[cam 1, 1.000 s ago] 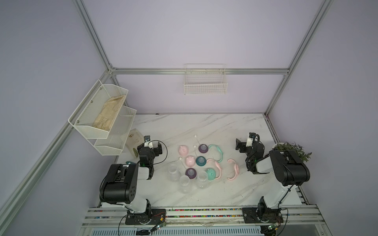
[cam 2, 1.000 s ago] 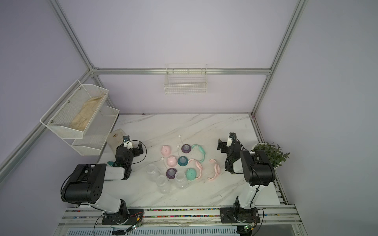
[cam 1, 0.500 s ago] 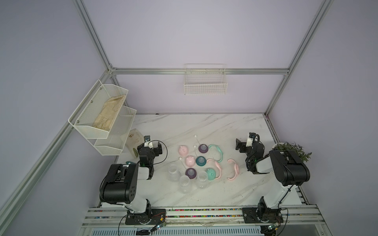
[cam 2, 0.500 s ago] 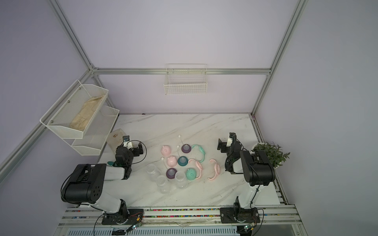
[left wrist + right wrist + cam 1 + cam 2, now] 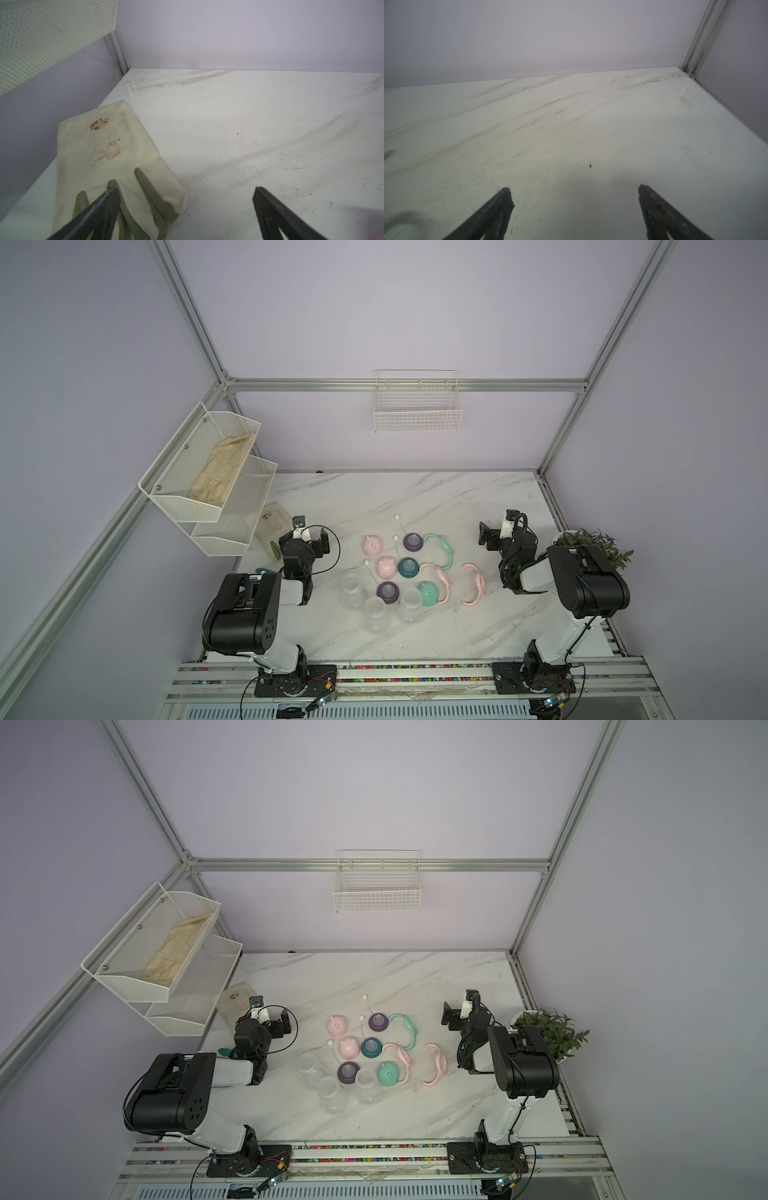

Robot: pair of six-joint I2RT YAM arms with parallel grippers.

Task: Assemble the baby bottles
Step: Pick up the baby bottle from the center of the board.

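- Baby bottles (image 5: 375, 612) are unassembled: all parts loose on the table (image 5: 457, 506), clustered mid-table between the two arms.
- Two-tier mesh rack (image 5: 183, 506) on the left wall with a beige cloth (image 5: 220, 472) in its top tier; wire basket (image 5: 417, 420) on the back wall.
- Potted plant (image 5: 594, 541) at the table's right edge, beside the right arm.
- Stained glove (image 5: 108, 145) flat on the table by the left arm.
- Left hand (image 5: 187, 193): jaws wide apart, holding nothing. One jaw overlaps the glove's fingers; contact unclear.
- Right hand (image 5: 574, 191): jaws wide apart, empty, over bare table, well apart from the parts.
- Three clear bodies (image 5: 354, 591) upright, open-topped, on the cluster's near side.
- Handle rings: one mint ring (image 5: 445, 546), two pink rings (image 5: 481, 584), on the cluster's right.
- Dome caps (image 5: 386, 567): two pink, one mint.
- Collars (image 5: 408, 567): two purple, one teal, nipples up.
- Thin straws (image 5: 401, 526) lie among the caps.
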